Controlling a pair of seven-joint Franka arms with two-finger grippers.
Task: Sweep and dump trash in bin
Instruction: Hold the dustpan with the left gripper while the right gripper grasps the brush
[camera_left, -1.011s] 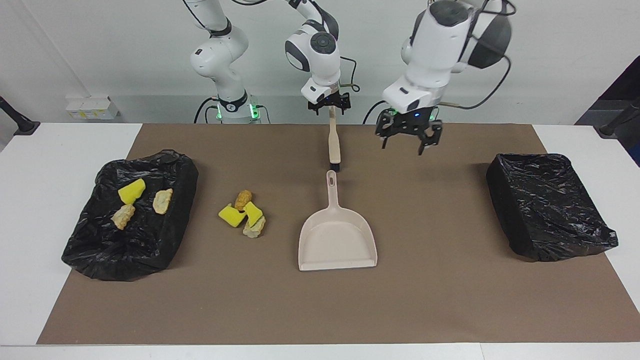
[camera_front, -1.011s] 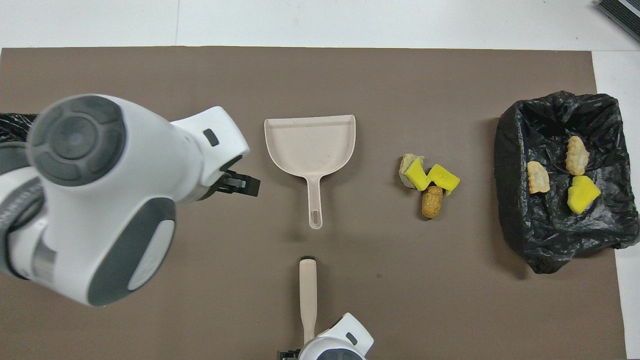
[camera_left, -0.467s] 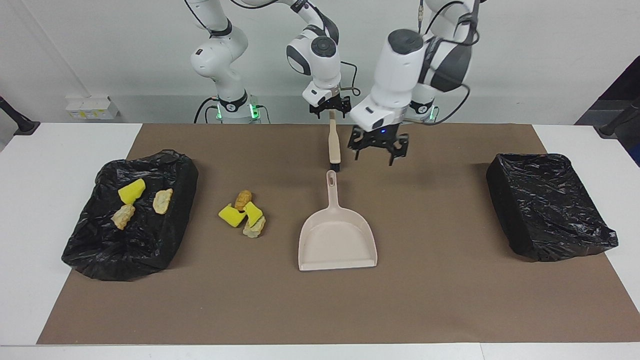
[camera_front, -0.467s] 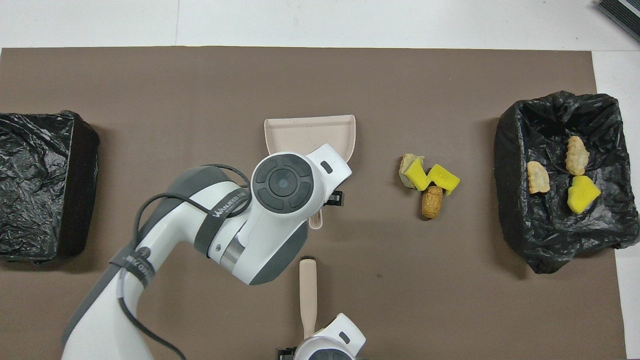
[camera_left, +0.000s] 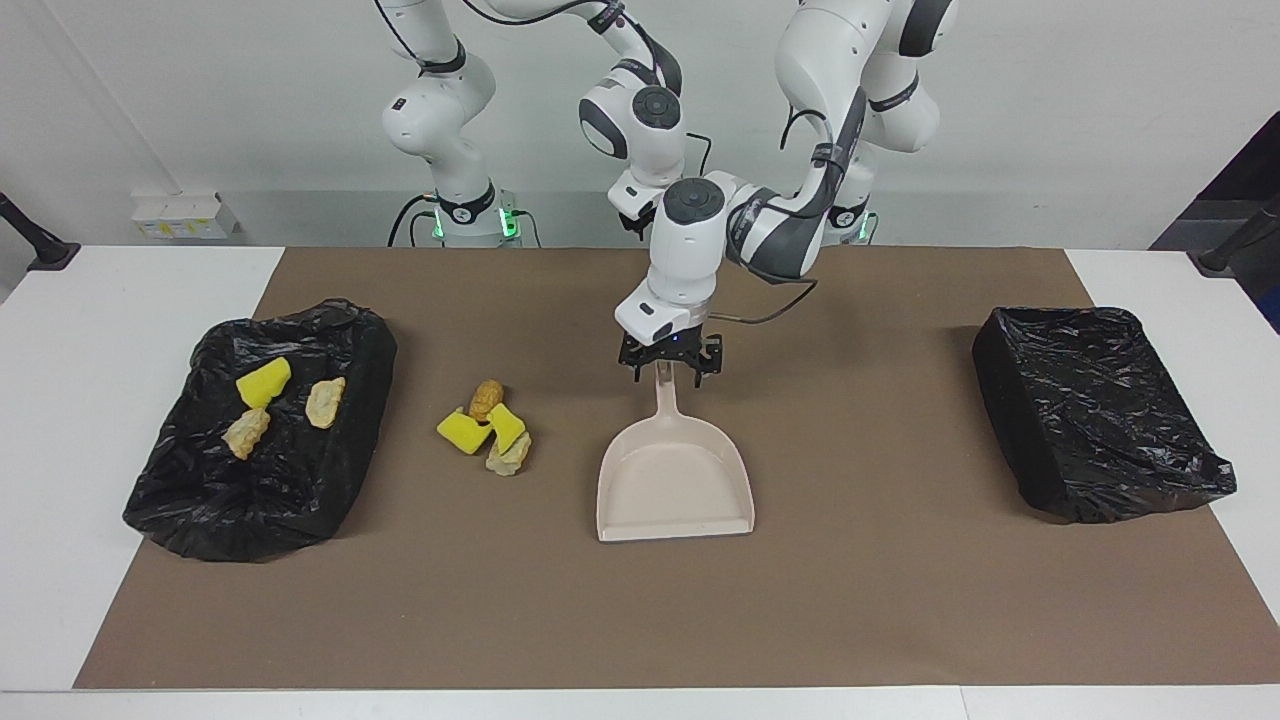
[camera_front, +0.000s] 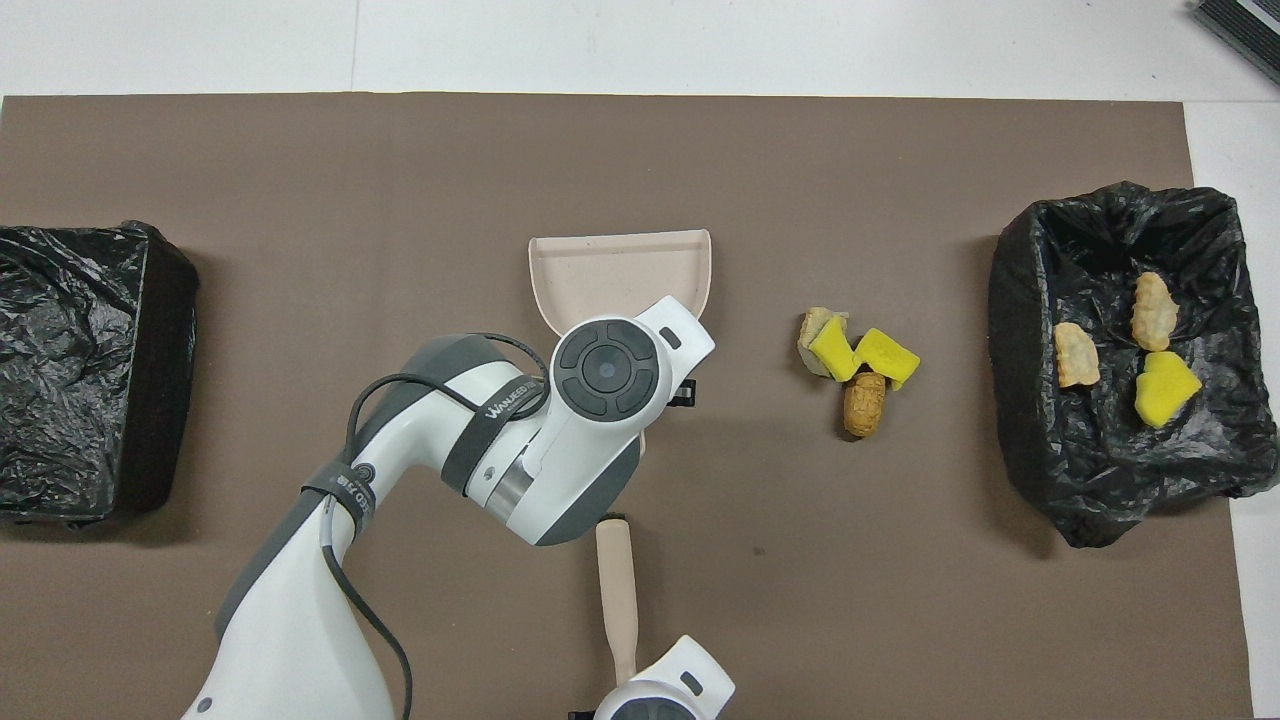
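Brown paper covers the white worktop (camera_left: 60, 420). At its centre lies the dustpan (camera_left: 675, 480), mouth toward the edge away from the robots, so the handle suits the left gripper (camera_left: 668, 368), whose fingers stand apart around it, not clamped. Four pieces of trash (camera_left: 487, 425) lie beside it toward the right arm's end; three lie in the bin (camera_left: 170, 500) there. The right gripper (camera_front: 600, 712) is at the brush (camera_front: 618, 590) near the robots' edge; I cannot tell its fingers.
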